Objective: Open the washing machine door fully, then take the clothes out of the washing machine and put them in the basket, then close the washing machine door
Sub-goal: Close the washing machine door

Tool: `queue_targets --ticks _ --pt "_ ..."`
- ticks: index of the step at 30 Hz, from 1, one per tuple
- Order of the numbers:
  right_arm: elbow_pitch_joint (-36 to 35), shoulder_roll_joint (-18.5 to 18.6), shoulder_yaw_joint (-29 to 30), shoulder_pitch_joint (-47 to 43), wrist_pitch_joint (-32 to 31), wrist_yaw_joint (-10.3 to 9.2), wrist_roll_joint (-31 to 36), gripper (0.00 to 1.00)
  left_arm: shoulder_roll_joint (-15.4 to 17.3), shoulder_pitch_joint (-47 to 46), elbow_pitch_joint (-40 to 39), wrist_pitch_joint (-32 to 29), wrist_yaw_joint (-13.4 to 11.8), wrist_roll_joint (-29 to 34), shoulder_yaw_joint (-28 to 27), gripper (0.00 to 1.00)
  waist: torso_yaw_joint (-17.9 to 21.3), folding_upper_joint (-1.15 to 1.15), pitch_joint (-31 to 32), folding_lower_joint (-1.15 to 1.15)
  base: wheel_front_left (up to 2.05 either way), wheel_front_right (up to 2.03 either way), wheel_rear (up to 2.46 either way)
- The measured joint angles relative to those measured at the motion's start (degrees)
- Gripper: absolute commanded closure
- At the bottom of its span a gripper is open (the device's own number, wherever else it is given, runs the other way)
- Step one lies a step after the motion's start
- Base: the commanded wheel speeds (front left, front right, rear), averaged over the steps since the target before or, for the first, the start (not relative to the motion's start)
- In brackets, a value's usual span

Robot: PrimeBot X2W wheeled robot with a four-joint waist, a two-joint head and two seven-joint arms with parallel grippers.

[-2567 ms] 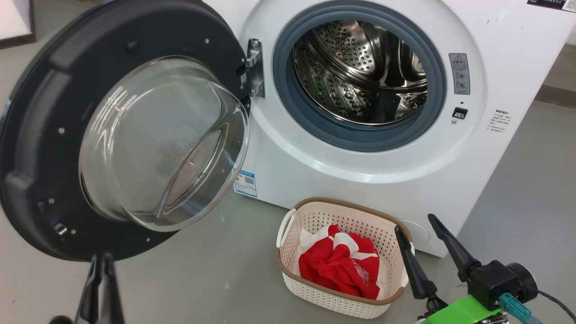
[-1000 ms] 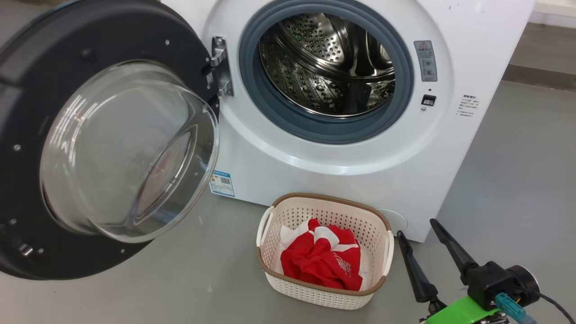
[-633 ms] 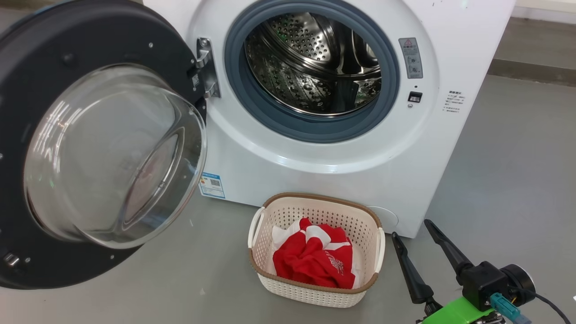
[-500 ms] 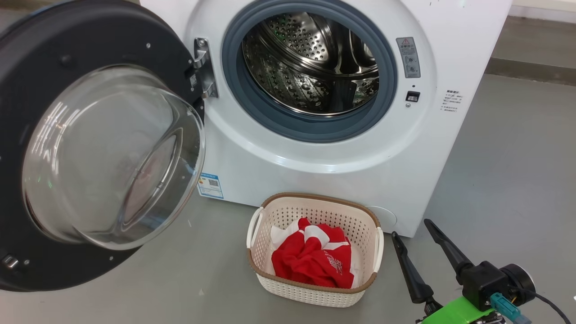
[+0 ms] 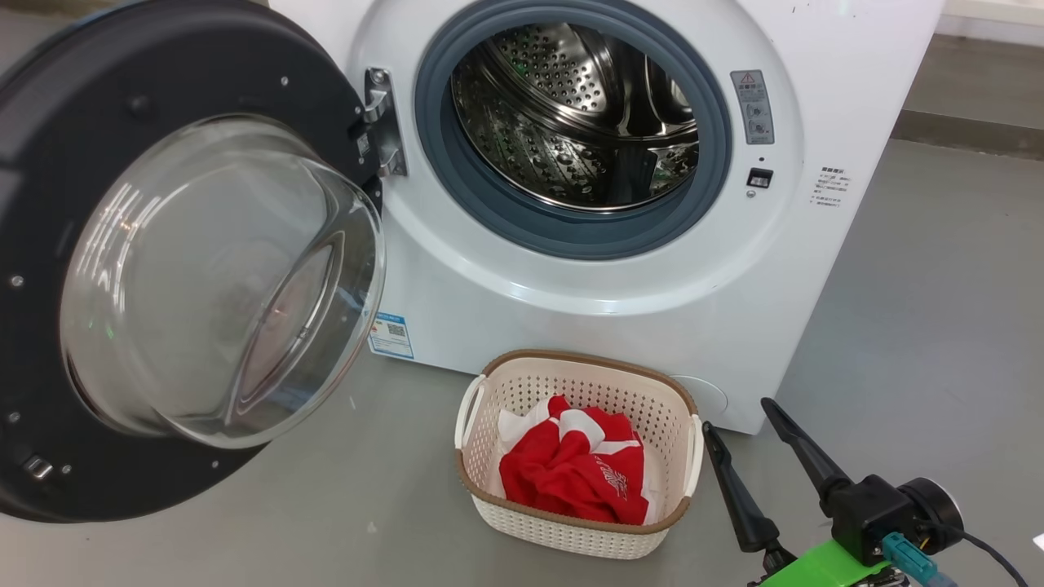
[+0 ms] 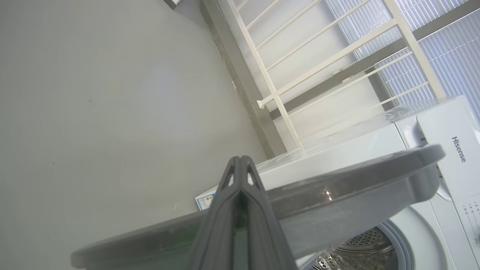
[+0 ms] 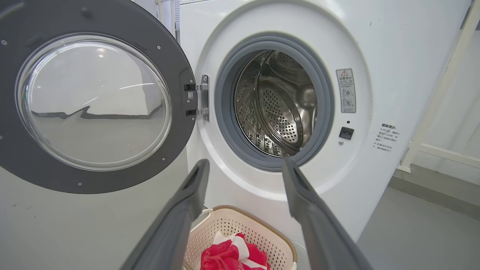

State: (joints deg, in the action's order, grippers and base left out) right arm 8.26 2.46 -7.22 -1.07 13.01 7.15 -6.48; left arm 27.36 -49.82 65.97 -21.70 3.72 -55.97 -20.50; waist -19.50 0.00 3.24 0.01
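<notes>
Left wrist view: my left claw [image 6: 240, 159], fingers together, has come round to the outer side of the washing machine door [image 6: 356, 180]; contact unclear. Clothes [image 5: 571, 481] lie in the basket [image 5: 563, 534], just left of my spread right claw [image 5: 737, 413]. Only closing remains.

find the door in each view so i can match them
Head view: door, left half, swung open.
Left wrist view: door edge-on across the bottom.
Right wrist view: door, upper left, glass facing the camera.
Shared landmark: the steel drum, beside the door in all three.

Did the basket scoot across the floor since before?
No. The basket keeps its place by the washing machine, just right of the blue label; only the view shifted.
</notes>
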Motion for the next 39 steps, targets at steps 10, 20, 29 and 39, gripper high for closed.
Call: queue_targets --ticks 10,20,29,39 --pt "0.66 0.0 -0.91 0.01 0.08 0.0 -0.59 0.0 -1.11 0.93 -1.08 -1.77 1.96 -3.92 -2.11 1.0 -0.08 0.0 0.05 0.0 0.0 0.0 0.0" --pt "1.12 0.0 -0.93 0.01 0.13 0.0 -1.03 0.0 -3.21 3.27 -4.64 -4.27 2.88 -7.4 -3.79 1.0 -0.06 0.0 0.4 0.0 0.0 0.0 0.0" --pt "1.23 0.0 -0.92 0.01 0.63 0.0 -1.09 0.0 -6.9 7.94 -10.77 -7.92 2.98 -9.8 -3.52 1.0 -0.46 0.0 0.74 0.0 0.0 0.0 0.0" --pt "1.34 0.0 -0.88 0.01 0.7 0.0 -2.44 0.0 -11.2 13.82 -22.18 -12.69 2.2 -14.14 -5.05 1.0 -0.54 0.0 1.06 0.0 0.0 0.0 0.0"
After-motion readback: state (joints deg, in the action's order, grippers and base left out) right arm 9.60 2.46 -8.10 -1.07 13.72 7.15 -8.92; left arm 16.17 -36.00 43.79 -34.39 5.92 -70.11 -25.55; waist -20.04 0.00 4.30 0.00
